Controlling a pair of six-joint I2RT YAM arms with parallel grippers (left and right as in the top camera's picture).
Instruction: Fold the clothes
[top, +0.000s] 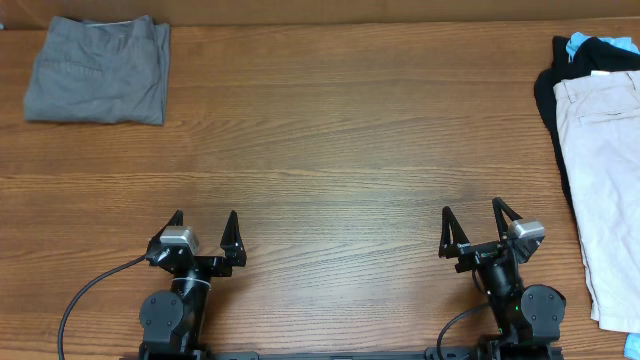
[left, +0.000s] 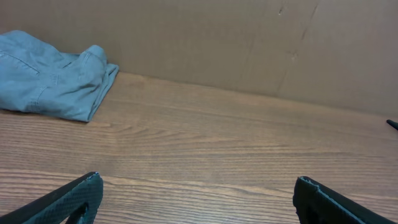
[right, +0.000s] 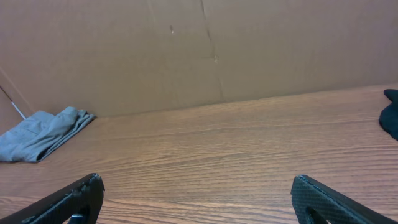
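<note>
Wooden table (top: 330, 130), folded grey shorts (top: 98, 70) well beyond left gripper (top: 205, 218)

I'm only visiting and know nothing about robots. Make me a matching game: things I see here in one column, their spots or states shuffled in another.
1. grey folded garment
2. pale beige garment
3. black garment
4. left claw

A. open, empty, near side
B. far left corner
C. right edge, lying on top
D. peeking out beneath the pale one

Pairs: 1-B, 2-C, 3-D, 4-A
</note>
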